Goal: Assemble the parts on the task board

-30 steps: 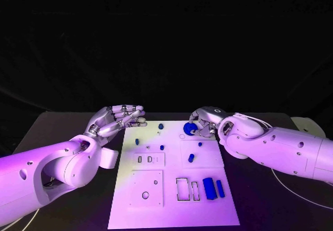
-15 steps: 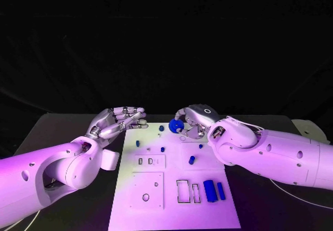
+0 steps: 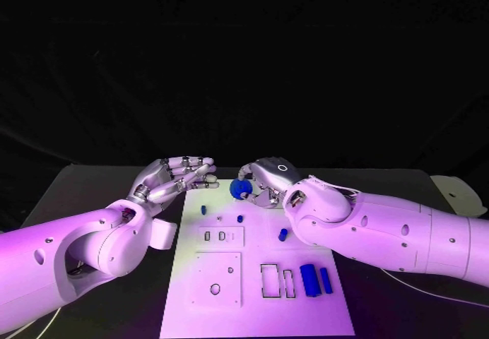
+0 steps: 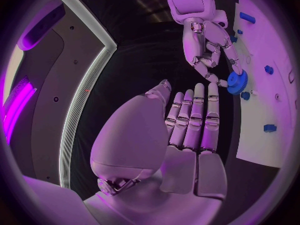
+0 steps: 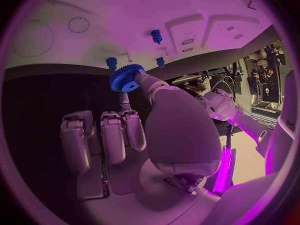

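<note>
Mid-carry step: right hand (image 3: 267, 182) is pinching a blue gear (image 3: 242, 188) between thumb and finger, hovering over the task board's (image 3: 255, 311) top edge, upper centre of the frame. Next move is probably seating the gear on a blue peg (image 3: 240, 219) just below, needing careful alignment. Left hand (image 3: 173, 178) is holding nothing, fingers extended together, beside the board's upper-left corner.

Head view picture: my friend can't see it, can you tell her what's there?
The right hand holds a blue gear above the far end of the white task board. The left hand, holding nothing, hovers by the board's far left corner.
</note>
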Controlling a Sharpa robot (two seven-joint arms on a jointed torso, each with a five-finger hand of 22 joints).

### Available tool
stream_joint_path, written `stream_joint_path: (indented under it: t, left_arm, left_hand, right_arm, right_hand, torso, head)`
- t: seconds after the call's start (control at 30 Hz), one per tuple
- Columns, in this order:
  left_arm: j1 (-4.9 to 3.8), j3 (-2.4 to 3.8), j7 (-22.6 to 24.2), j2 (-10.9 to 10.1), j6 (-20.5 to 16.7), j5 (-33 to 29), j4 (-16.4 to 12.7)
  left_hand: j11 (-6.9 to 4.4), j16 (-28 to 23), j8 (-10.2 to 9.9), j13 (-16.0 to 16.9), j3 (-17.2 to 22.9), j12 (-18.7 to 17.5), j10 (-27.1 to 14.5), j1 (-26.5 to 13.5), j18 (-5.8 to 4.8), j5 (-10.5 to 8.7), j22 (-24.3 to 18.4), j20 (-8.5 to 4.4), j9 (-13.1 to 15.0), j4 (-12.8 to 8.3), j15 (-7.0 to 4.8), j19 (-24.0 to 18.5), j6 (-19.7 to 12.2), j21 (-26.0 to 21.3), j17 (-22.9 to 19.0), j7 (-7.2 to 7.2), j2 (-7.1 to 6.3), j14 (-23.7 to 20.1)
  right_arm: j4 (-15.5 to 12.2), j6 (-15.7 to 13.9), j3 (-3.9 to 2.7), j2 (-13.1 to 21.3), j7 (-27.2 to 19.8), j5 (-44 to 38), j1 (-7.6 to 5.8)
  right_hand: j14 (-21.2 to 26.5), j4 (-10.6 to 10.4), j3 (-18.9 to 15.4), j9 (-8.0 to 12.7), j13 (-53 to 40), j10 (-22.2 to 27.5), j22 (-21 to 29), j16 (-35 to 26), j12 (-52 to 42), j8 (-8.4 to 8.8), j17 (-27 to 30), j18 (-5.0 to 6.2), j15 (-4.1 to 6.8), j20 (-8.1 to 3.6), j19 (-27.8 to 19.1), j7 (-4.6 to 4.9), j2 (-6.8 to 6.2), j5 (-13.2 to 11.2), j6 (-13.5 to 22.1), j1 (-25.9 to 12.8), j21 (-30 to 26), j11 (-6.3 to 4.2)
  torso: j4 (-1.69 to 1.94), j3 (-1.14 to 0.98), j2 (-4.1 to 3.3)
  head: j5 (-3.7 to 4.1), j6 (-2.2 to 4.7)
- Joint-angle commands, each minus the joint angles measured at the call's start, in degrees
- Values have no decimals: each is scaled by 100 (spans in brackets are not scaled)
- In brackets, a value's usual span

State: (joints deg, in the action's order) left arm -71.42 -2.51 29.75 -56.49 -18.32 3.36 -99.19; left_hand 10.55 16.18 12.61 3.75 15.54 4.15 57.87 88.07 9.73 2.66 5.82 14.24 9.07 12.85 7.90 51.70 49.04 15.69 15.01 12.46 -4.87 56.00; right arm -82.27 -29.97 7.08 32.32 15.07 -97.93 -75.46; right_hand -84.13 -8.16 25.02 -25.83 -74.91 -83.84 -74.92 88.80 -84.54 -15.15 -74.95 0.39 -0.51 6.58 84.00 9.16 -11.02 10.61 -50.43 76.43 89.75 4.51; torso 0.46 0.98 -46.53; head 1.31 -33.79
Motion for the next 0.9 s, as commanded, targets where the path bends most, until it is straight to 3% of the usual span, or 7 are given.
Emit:
stream_joint_path:
  t: [0.03, 0.37, 0.9]
  left_arm:
    - [-6, 5, 52, 16, 91, -17, -7]
    - [-7, 5, 59, 25, 87, -17, -1]
    - [-7, 5, 53, 20, 88, -17, -13]
  left_hand:
    - [27, -24, -19, 9, 33, -28, -1, -69, 76, 20, -9, 9, -6, 4, 20, 39, -6, -25, 8, 150, -8, -36]
    - [27, -24, -19, 9, 33, -28, -1, -69, 76, 20, -9, 9, -6, 4, 20, 39, -6, -25, 8, 150, -8, -36]
    - [27, -24, -19, 9, 33, -28, -1, -69, 76, 20, -9, 9, -6, 4, 20, 39, -6, -25, 8, 150, -8, -36]
  right_arm:
    - [138, 102, 11, -127, 18, -69, 51]
    - [429, 229, 36, -359, -9, -15, 149]
    - [795, 464, 67, -615, -22, 48, 199]
  right_hand:
    - [-526, -9, 38, -10, -1069, -206, -1508, 18, -23, -19, -1231, -39, 32, -17, 600, -10, -14, 10, -25, -49, 25, -26]
    - [-524, -20, 43, -4, -1063, -201, -1508, 15, -15, -4, -1225, -39, 32, -18, 600, -7, -20, 5, -14, -75, 25, -24]
    - [-517, -43, 67, 31, -988, -125, -1508, 4, 78, 83, -1193, -39, 18, -11, 600, 18, -50, -50, 74, -146, 25, -4]
  torso:
    - [2, -4, -4]
    - [-7, -10, 0]
    - [-15, -12, 2]
  head:
    - [-6, -8]
    - [-25, -34]
    - [-24, -57]
